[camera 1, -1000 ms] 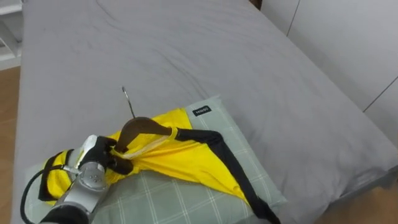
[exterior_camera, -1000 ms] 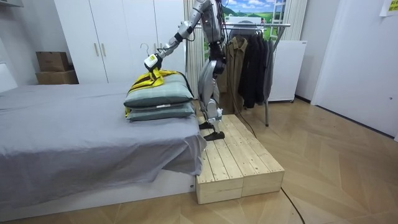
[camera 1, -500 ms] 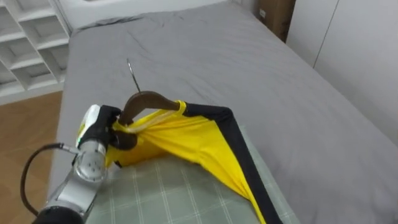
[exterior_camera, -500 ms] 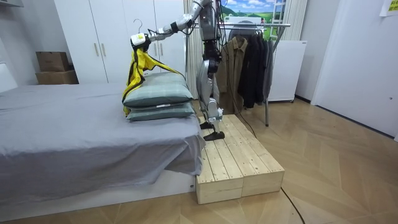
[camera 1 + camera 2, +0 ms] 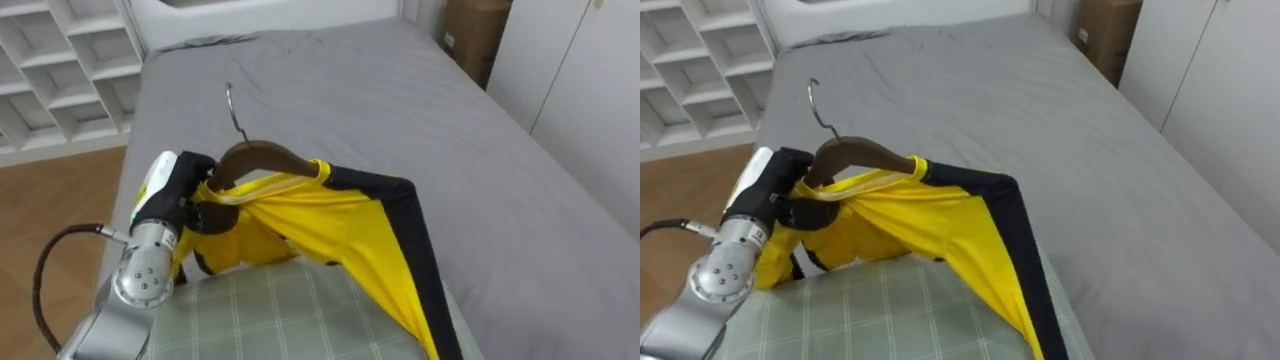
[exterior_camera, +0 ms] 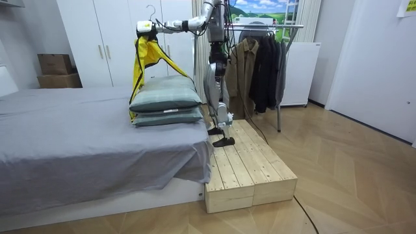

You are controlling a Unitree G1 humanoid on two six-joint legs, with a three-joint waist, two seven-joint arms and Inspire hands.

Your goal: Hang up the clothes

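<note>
Holding the wooden hanger (image 5: 262, 158) at one shoulder, your left hand (image 5: 185, 190) has its fingers curled round wood and bunched yellow shirt (image 5: 330, 225) together, above the pillow (image 5: 270, 315) at the bed's (image 5: 400, 90) near edge. The shirt's tail lies on the pillow. Swing toward the clothes rail (image 6: 270, 26) and it may drag and slide off the hanger.

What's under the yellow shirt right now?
Under the shirt: a checked green pillow on the grey bed. Inside its collar is a wooden hanger, gripped by the left hand. The cloth hides the hanger's far arm.
</note>
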